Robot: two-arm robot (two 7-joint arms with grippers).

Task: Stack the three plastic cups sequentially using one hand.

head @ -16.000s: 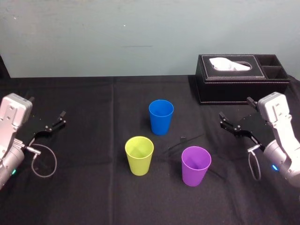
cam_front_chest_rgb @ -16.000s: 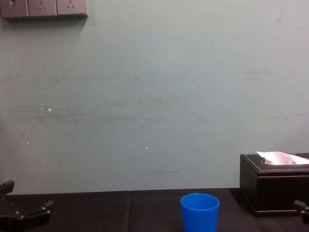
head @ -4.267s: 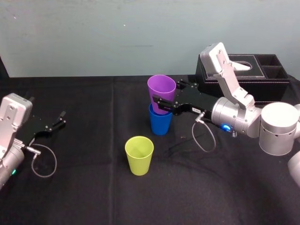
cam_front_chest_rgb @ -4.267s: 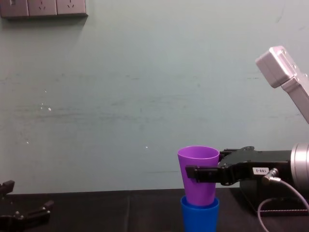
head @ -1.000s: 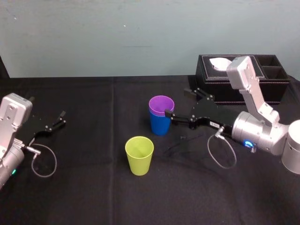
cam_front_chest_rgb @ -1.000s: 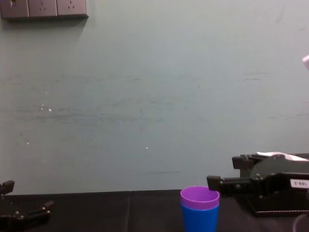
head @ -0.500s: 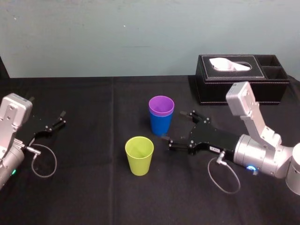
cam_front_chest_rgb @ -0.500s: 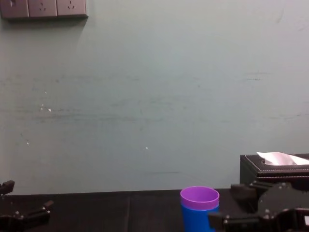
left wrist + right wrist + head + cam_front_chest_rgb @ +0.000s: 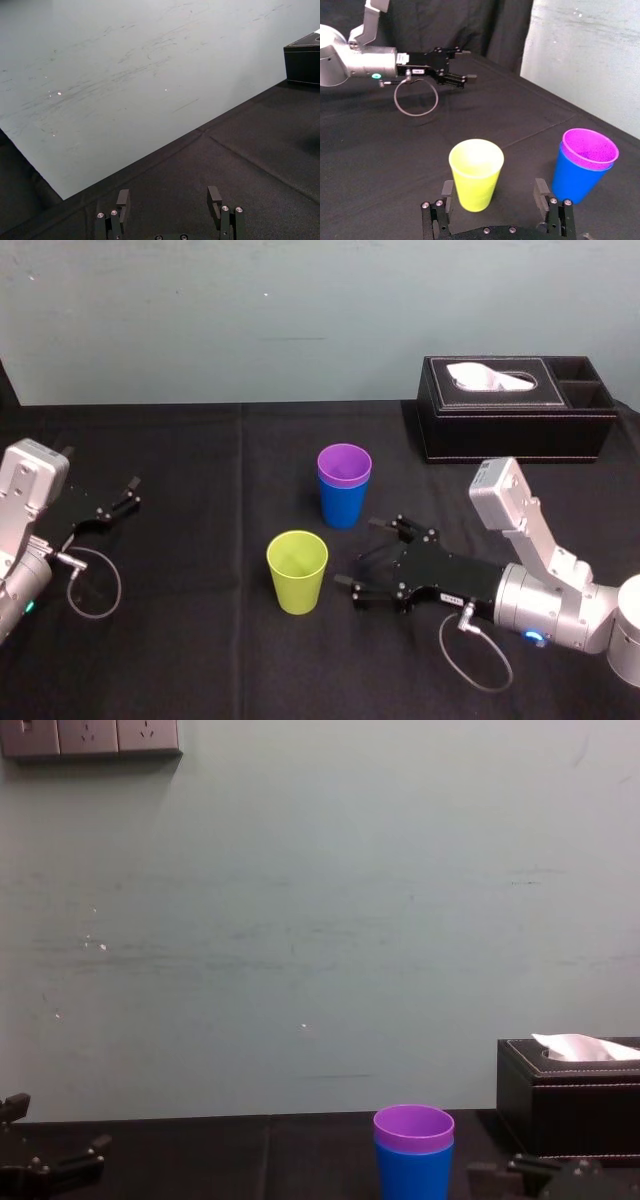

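One purple cup (image 9: pixel 344 464) is nested upright in the blue cup (image 9: pixel 342 506), mid-table (image 9: pixel 180 660). One yellow-green cup (image 9: pixel 297 573) is stood alone, nearer the robot. The right gripper (image 9: pixel 358 560) is held low just beside it, fingers spread, nothing gripped. The left gripper (image 9: pixel 128 492) is parked at the left, fingers apart, empty. A tissue box (image 9: pixel 515 410) is placed far right.

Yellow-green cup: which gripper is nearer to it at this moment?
Right. The right gripper, open, sits just to the right of the yellow-green cup, not touching it; the left gripper is parked far off to its left.
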